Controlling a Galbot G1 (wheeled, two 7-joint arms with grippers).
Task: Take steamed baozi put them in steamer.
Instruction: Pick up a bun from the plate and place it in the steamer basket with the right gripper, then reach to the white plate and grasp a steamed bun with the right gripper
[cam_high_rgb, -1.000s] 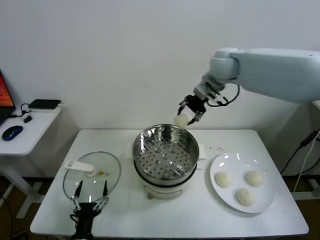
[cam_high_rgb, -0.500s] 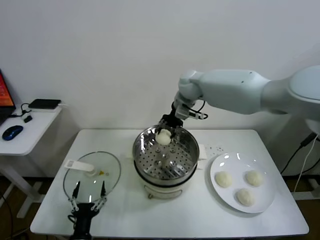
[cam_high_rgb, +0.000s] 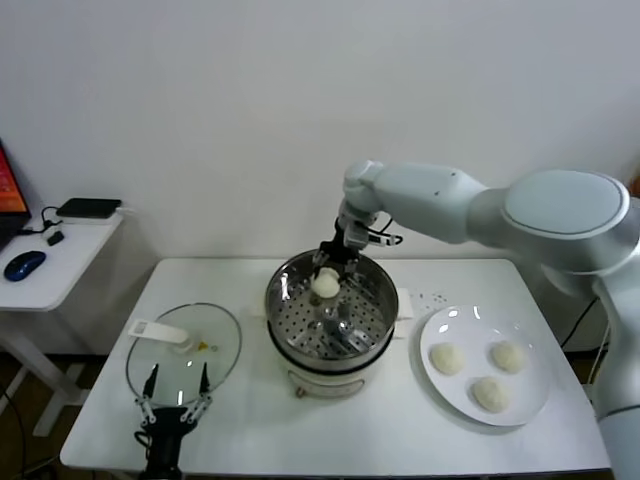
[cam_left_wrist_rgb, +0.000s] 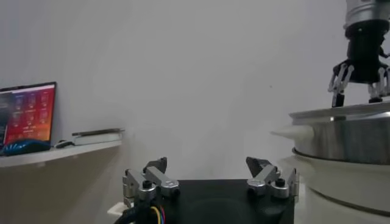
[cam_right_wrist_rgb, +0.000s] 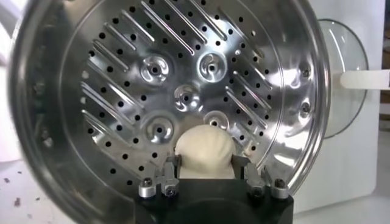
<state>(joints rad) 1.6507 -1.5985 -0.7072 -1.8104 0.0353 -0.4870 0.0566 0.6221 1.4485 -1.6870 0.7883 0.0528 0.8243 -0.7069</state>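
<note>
One steamed baozi (cam_high_rgb: 325, 285) (cam_right_wrist_rgb: 204, 152) hangs inside the steamer (cam_high_rgb: 278, 305) (cam_right_wrist_rgb: 122, 79), low over the far part of its perforated floor. My right gripper (cam_high_rgb: 331, 268) (cam_right_wrist_rgb: 207, 159) is shut on it, a finger against each side. Three more baozi (cam_high_rgb: 445, 357) lie on the white plate (cam_high_rgb: 530, 400) to the right of the steamer. My left gripper (cam_high_rgb: 180, 372) (cam_left_wrist_rgb: 206, 163) is parked at the table's front left edge, open and holding nothing. From there the steamer wall (cam_left_wrist_rgb: 341, 137) and the right gripper (cam_left_wrist_rgb: 359, 85) show farther off.
A round glass lid (cam_high_rgb: 185, 350) (cam_right_wrist_rgb: 347, 73) with a white handle lies flat to the left of the steamer, just beyond my left gripper. A side table (cam_high_rgb: 60, 260) with a mouse and a dark device stands beside the main table's left edge.
The right arm has carried the baozi from above the steamer's far right rim leftward and down into the basket. The left gripper has stayed in place.
</note>
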